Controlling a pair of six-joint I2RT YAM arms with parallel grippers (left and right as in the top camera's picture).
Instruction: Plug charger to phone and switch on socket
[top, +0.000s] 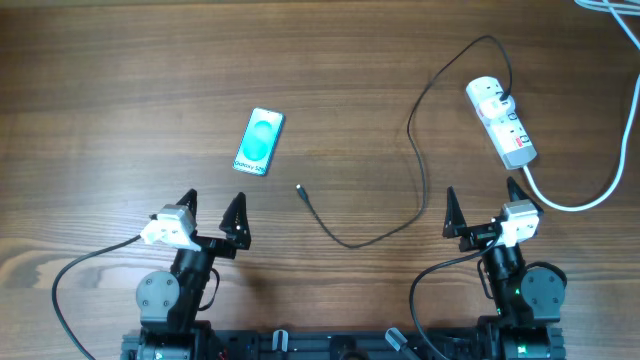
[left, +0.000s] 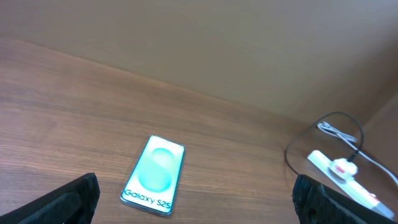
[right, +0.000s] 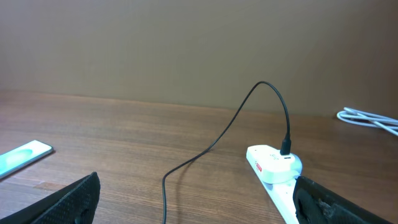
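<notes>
Left gripper (top: 213, 200) at lower left, jaws gaping wide and empty, right gripper (top: 483, 195) likewise at lower right, charger (top: 410, 135) trailing across centre — tip lying loose, apart from the phone (top: 259, 141) up left of centre, plug sitting in the socket (top: 500, 122) at upper right.

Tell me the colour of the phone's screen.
The phone has a turquoise-blue screen with a darker oval and dark lettering, clearest in the left wrist view.

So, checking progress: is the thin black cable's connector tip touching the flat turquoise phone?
Apart: overhead view shows bare wood between black cable's connector tip and turquoise phone.
</notes>
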